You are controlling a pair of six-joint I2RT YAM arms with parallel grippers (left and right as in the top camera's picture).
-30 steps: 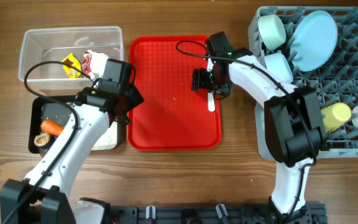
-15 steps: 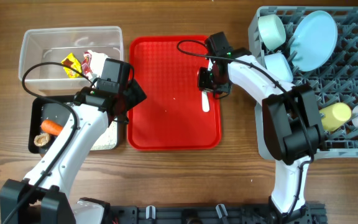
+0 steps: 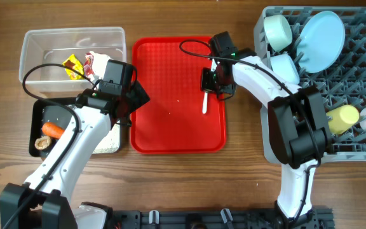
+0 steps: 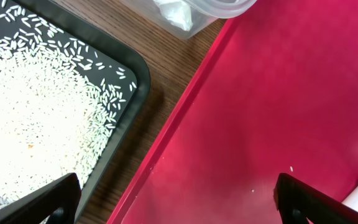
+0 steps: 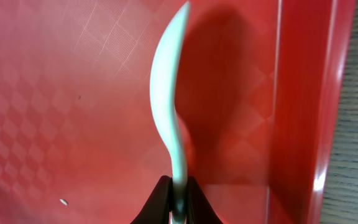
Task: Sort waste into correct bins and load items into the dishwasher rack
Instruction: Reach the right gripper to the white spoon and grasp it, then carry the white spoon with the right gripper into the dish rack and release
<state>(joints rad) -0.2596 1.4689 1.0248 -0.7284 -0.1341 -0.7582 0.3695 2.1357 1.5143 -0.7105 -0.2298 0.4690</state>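
A red tray (image 3: 170, 124) lies on the wooden table (image 3: 241, 175).

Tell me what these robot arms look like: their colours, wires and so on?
Both are alike: the left arm and right arm have smooth white tube-like links joined by chunky black housings. A thin black cable loops loosely outside each. A tiny green light glows on the right one. The left end effector and right end effector have black fingers.

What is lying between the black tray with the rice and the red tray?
Only a bare strip of wooden table; the left wrist view shows it between the black tray and the red tray.
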